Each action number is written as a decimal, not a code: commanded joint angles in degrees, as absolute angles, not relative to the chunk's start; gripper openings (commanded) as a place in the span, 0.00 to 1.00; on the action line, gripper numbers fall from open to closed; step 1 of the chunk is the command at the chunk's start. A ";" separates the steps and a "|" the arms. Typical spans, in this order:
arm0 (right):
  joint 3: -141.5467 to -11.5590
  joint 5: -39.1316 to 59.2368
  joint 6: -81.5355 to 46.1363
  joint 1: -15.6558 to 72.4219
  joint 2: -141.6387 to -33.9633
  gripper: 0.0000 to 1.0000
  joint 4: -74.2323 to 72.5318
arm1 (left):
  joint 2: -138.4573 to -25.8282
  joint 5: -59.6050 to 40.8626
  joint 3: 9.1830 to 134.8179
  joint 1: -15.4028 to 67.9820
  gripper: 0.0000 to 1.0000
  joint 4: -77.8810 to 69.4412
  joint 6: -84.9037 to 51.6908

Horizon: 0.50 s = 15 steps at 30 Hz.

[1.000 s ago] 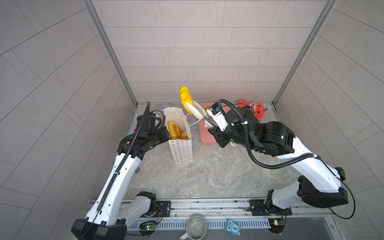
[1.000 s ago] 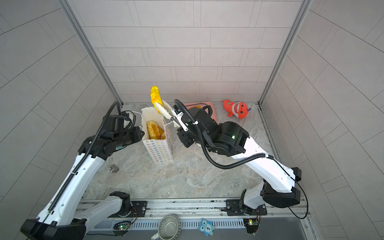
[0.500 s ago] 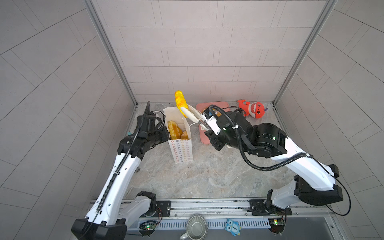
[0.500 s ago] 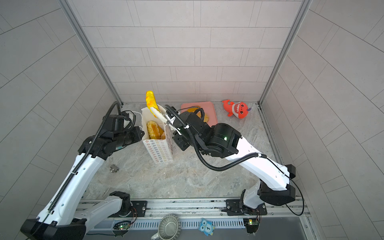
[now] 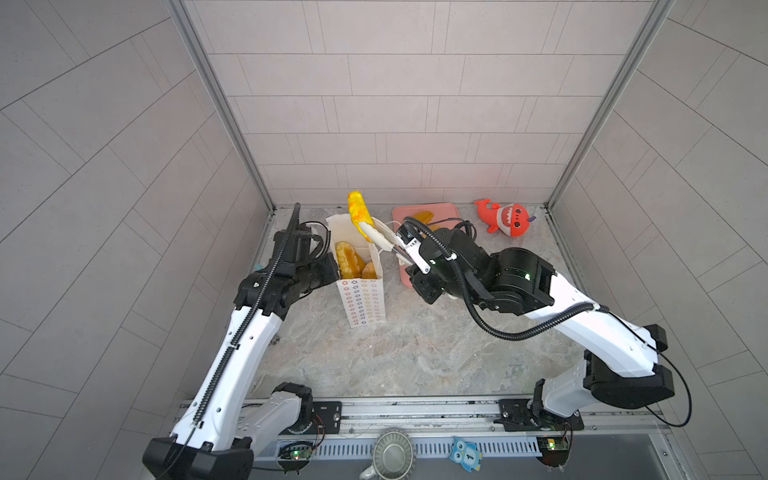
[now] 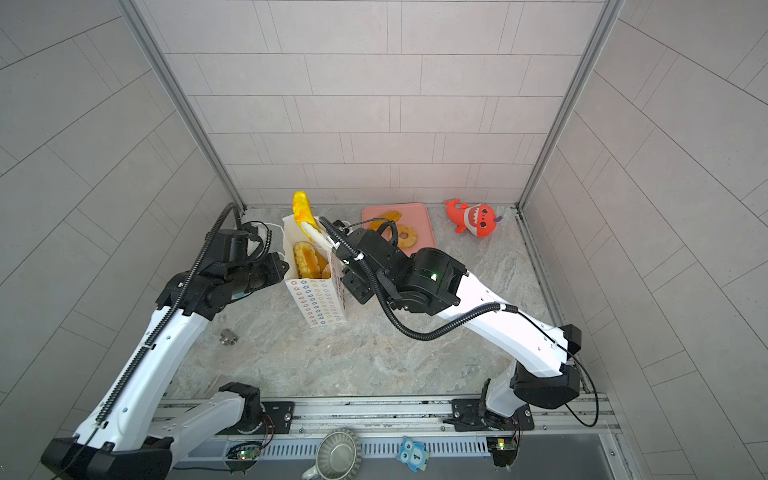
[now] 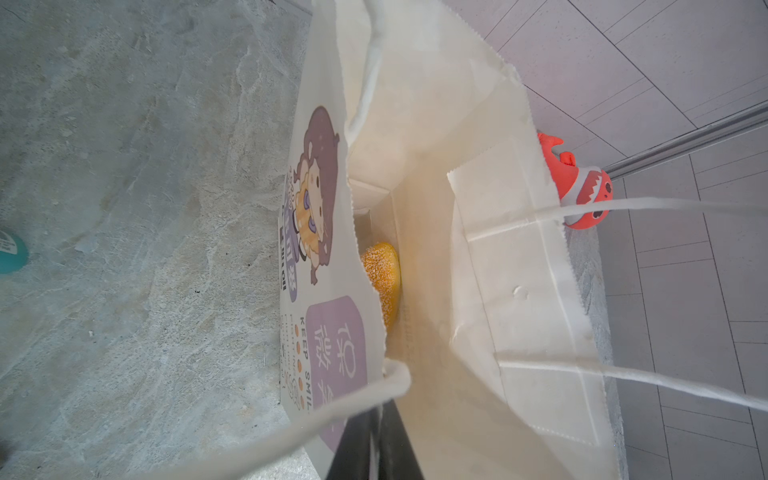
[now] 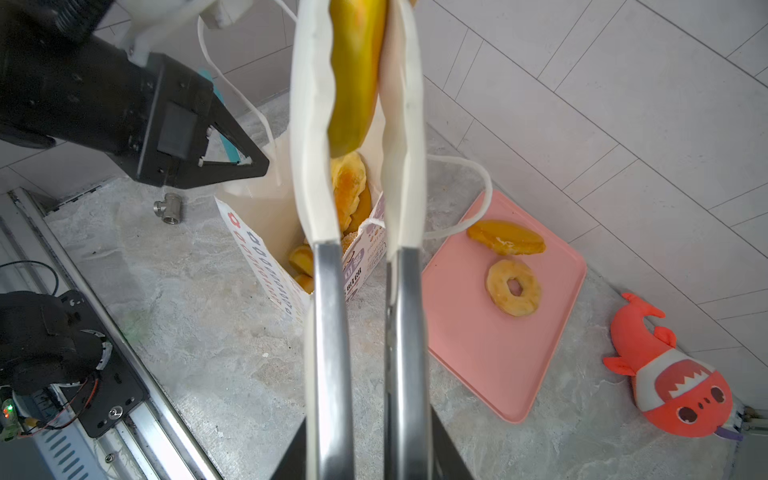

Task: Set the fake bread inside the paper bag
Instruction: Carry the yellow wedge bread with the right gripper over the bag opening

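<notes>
**Toy Loaf Poised Over Open Bag**

The right fingers (image 8: 312, 124), pinching a long glossy yellow toy loaf (image 5: 359, 210), hold it tilted above the mouth of the tall white paper bag (image 5: 363, 295) on the marbled grey surface (image 5: 415, 345). The left fingers (image 8: 232, 160) are pressed together on the bag's rim. Golden pastries (image 5: 349, 257) lie inside; a ring doughnut (image 8: 514, 287) and golden loaf (image 8: 506, 243) rest on the flat pink tray (image 8: 478, 353) nearby.

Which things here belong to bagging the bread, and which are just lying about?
Job: bag, long loaf in right claw, bread in bag, oval loaf and doughnut on tray.
Lying about: shark, pipe fitting, owl tag, fluted tin.
</notes>
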<state>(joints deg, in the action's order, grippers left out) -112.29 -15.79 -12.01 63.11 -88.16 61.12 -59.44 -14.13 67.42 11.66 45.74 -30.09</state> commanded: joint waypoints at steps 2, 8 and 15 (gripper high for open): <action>-111.78 -16.99 -11.97 63.52 -88.56 0.32 60.15 | -58.88 -14.07 68.79 11.78 0.10 46.12 -30.06; -111.86 -16.22 -12.33 63.46 -90.13 0.32 60.71 | -58.90 -14.14 68.83 11.78 0.10 46.12 -30.06; -111.54 -15.87 -12.30 63.41 -91.48 0.33 61.17 | -58.87 -14.18 68.60 11.77 0.11 46.04 -29.99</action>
